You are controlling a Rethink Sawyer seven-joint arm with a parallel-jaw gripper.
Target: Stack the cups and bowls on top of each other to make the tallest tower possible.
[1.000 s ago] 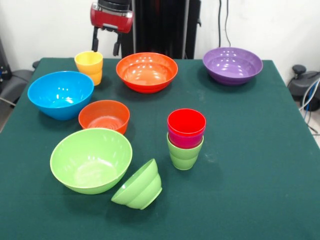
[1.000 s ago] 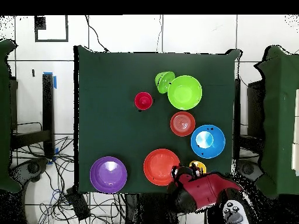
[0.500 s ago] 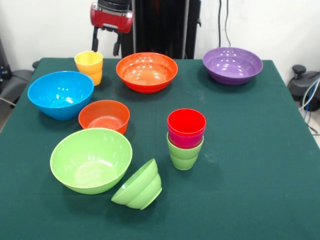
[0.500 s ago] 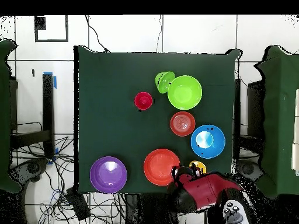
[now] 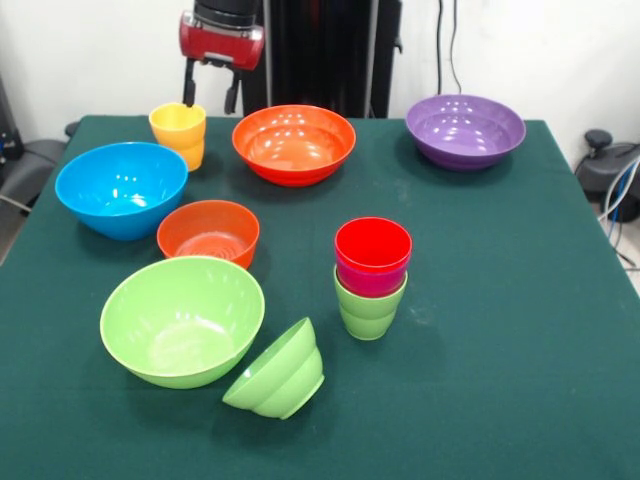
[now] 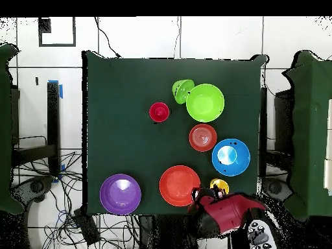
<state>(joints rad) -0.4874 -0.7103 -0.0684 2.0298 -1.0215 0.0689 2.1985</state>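
Just beside orange bowl (image 5: 294,143), yellow cup (image 5: 178,133), pincer (image 5: 210,95) open above.

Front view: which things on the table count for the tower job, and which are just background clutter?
For the job:
- yellow cup
- nested red, purple and green cups
- blue, orange, purple and green large bowls
- small orange-red bowl
- small green bowl, tipped on its side
- gripper, open

Just lying about:
- cables beside the table

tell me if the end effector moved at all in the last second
Yes, slightly. In the front view the end effector has come down a little, its tips now sitting lower above the yellow cup; it hangs open, holding nothing.
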